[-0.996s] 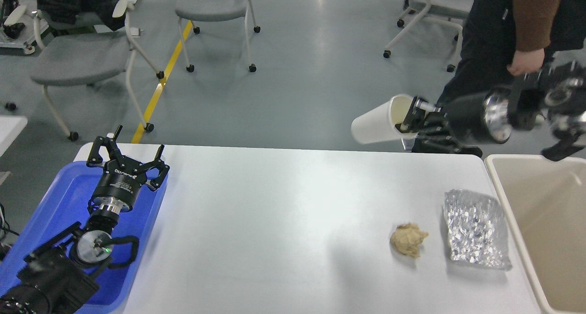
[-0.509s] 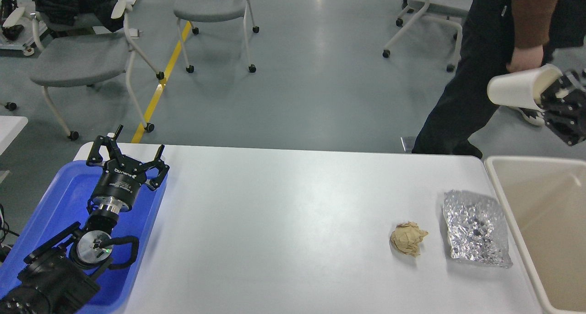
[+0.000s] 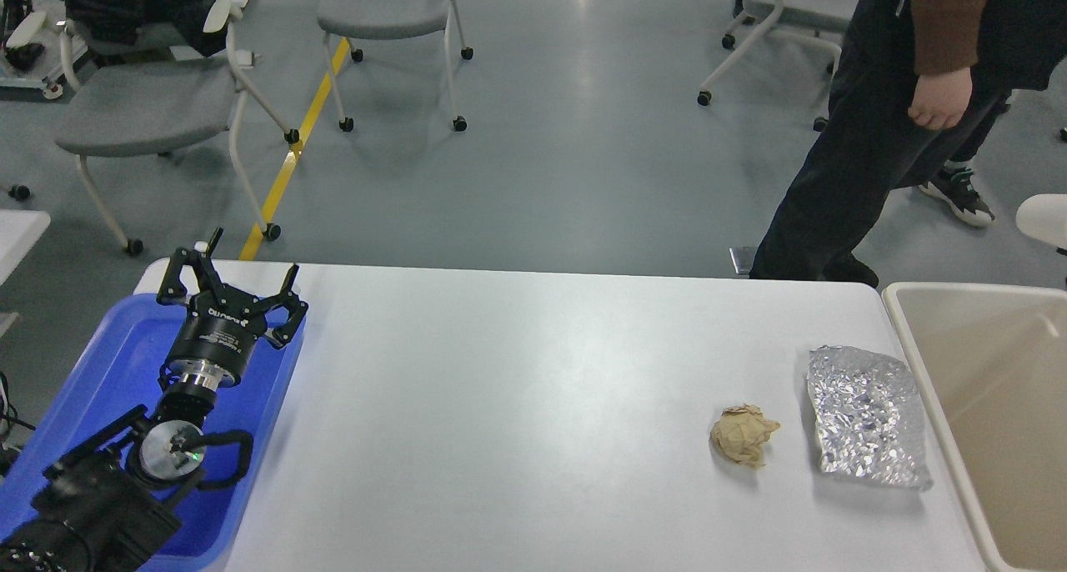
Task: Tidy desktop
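Note:
The white desktop (image 3: 517,405) fills the lower view. On its right part lie a crumpled brown paper ball (image 3: 742,435) and a crinkled silver foil bag (image 3: 867,418). My left gripper (image 3: 236,278) is open and empty, held above the far end of the blue tray (image 3: 100,372) at the left. My right gripper is out of view. Only the end of a white paper cup (image 3: 1044,220) shows at the right edge, above the beige bin (image 3: 984,372).
The bin stands against the desktop's right edge. A person (image 3: 884,122) stands behind the far right corner. Grey wheeled chairs (image 3: 142,105) stand on the floor behind the desk.
My right arm has swung right with the white cup, from above the desk's far edge to out of the view; only the cup's end still shows. The left arm has not moved.

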